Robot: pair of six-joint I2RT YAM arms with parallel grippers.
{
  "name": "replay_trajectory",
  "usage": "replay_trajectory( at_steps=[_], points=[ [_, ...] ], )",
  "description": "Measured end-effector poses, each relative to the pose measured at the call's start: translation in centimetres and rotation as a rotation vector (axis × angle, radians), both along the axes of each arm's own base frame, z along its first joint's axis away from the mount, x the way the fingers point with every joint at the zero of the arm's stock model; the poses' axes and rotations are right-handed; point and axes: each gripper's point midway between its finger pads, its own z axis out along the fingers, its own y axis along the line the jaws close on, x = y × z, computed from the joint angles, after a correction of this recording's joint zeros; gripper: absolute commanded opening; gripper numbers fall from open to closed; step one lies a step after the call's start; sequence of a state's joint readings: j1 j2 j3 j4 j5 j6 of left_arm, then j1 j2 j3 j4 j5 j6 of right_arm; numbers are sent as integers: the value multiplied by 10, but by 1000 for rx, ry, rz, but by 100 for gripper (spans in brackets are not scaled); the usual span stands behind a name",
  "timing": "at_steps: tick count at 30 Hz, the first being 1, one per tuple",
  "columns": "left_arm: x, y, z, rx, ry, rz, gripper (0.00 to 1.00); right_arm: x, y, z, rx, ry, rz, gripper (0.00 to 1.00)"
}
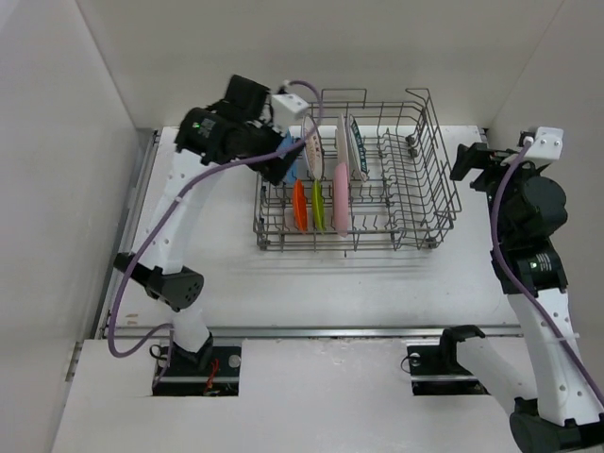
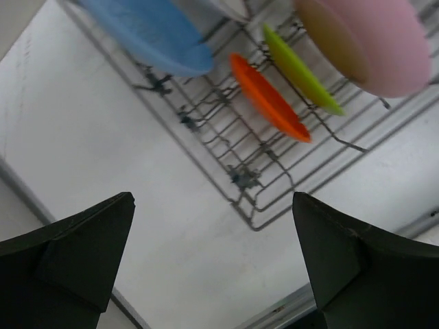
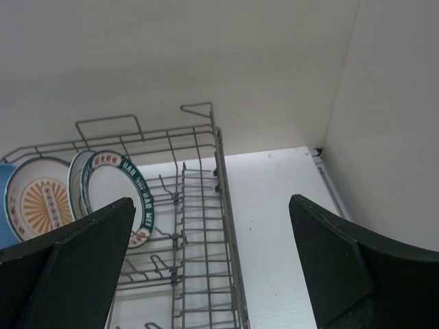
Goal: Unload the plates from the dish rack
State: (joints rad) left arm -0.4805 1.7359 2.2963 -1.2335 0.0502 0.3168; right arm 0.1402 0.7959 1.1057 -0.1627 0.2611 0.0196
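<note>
Holding the plates [image 1: 340,193], the dish rack [image 1: 420,212] stands; left tool [image 2: 212,200], right tool [image 3: 210,203] gape empty.

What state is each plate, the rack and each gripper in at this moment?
dish rack: loaded with plates
blue plate: upright in rack, ungripped
pink plate: upright in rack
orange plate: upright in rack
lime green plate: upright in rack
white patterned plates: upright in rack
left gripper: open, empty
right gripper: open, empty

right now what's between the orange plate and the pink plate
The lime green plate, standing between the orange plate and the pink plate; the top external view shows it.
</note>
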Motion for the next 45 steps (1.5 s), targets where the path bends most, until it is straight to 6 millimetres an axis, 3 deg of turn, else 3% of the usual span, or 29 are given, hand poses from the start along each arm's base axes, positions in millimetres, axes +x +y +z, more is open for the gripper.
replay_trajectory(
  at_steps=[3,9,11,12,15,20,25,28,32,38,41,45],
  points=[
    [-16,-40,-12,16,42,-111,97,7,8,-12,5,63,40,100],
    [-13,-71,-17,-69,81,-161,90,26,25,-50,17,201,116,100],
    [-8,-87,-16,-110,75,-177,93,29,27,-60,27,235,120,100],
    [-7,-97,-17,-129,72,-185,100,30,27,-64,32,248,118,100],
    [-1,-130,-20,-161,46,-198,100,30,26,-75,73,274,101,100],
    [6,-182,-46,-110,-10,-191,100,26,28,-90,168,300,86,100],
    [25,-211,-84,56,-123,-100,100,14,17,-98,223,292,19,100],
    [34,-211,-103,141,-155,-48,100,13,8,-96,221,278,-26,100],
    [44,-197,-106,208,-191,21,91,18,-2,-110,210,321,-96,100],
    [43,-184,-113,245,-170,58,67,21,-6,-127,193,379,-130,100],
    [38,-183,-122,256,-136,51,49,20,-6,-135,191,393,-132,100],
    [34,-183,-132,254,-109,60,37,23,-8,-150,181,433,-153,100]
  ],
)
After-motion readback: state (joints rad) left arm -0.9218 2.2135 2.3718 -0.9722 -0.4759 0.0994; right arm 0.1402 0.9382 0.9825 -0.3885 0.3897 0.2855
